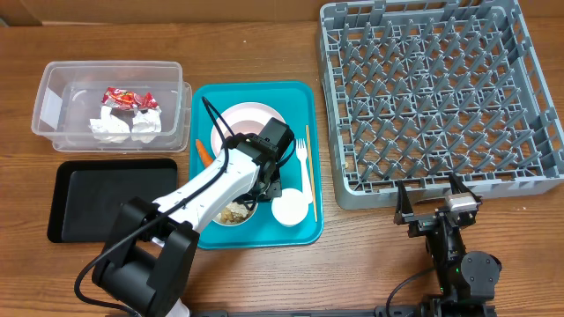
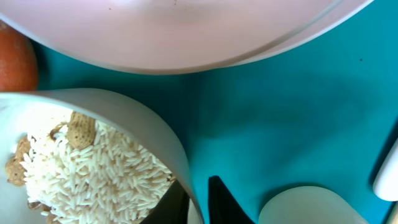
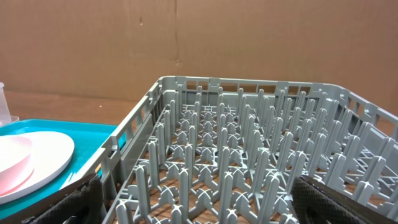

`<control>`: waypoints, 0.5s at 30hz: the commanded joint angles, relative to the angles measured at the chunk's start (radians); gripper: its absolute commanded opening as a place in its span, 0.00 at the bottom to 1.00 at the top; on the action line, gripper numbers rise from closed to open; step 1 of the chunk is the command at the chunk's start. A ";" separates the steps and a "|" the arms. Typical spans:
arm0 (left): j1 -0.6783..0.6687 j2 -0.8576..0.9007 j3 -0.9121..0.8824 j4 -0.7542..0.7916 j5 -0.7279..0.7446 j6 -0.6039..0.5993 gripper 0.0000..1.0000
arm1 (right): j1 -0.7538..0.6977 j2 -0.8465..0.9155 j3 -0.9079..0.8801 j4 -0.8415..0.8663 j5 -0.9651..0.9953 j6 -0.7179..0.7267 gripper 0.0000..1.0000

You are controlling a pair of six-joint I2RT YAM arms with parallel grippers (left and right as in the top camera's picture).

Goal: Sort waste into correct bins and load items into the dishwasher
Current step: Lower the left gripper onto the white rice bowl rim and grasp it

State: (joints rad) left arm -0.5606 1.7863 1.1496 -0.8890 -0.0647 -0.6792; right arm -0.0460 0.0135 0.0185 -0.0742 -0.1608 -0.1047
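Teal tray [image 1: 210,101] | left end effector [image 2: 198,199] clamps rice bowl [image 2: 124,118] rim | right end effector [image 1: 432,195] open

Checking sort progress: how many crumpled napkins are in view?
2. The left napkin and the right napkin lie side by side in the clear tub, by the red wrapper. The left arm may hide more on the teal tray.

Overhead: the left arm [image 1: 207,185] hides part of the pink plate [image 1: 242,119] and most of the rice bowl [image 1: 231,214]. Left wrist: pink plate, carrot [image 2: 15,62], rice bowl and white cup [image 2: 305,205] are cropped. The left gripper [image 2: 198,211] has its fingertips [image 2: 219,198] in view, on either side of the bowl wall. Right wrist: dish rack [image 3: 249,155] cropped at right.
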 commanded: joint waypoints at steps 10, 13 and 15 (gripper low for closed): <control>0.004 0.013 -0.010 -0.007 0.006 -0.008 0.04 | -0.006 -0.011 -0.011 0.005 -0.005 0.007 1.00; 0.004 0.013 -0.010 -0.018 0.006 -0.008 0.04 | -0.006 -0.011 -0.011 0.005 -0.005 0.007 1.00; 0.004 0.013 -0.010 -0.024 0.006 -0.004 0.04 | -0.006 -0.011 -0.011 0.005 -0.005 0.007 1.00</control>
State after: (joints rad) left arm -0.5606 1.7863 1.1496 -0.9070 -0.0681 -0.6819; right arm -0.0460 0.0135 0.0185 -0.0742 -0.1608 -0.1047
